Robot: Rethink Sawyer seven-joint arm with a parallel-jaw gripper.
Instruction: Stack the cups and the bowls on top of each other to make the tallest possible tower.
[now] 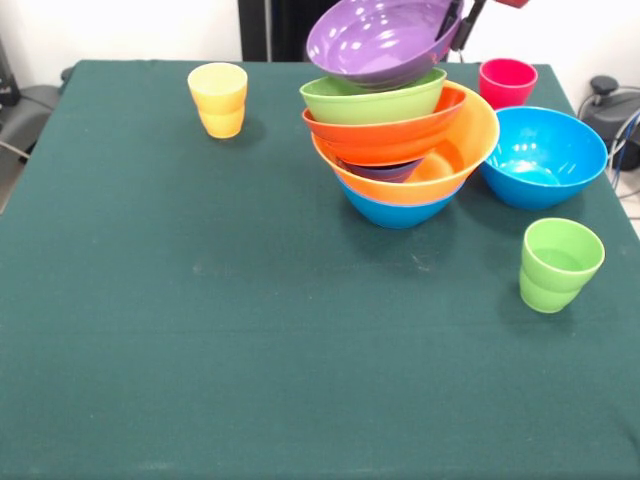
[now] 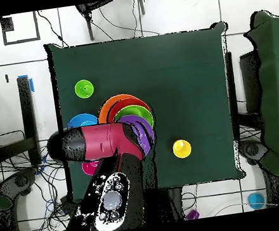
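The tower stands mid-table: a blue bowl lowest, then a large yellow-orange bowl, a small dark bowl inside it, an orange-red bowl and a lime green bowl. The wide purple bowl sits tilted on top, its right rim raised. My gripper comes in from the top edge, shut on that rim. A yellow cup, a red-pink cup and a light green cup stand apart, as does another blue bowl. In the overhead view the arm covers part of the purple bowl.
The dark green cloth covers the table. The loose blue bowl and the red-pink cup stand close to the tower's right side in the front view. Cables and floor tiles surround the table in the overhead view.
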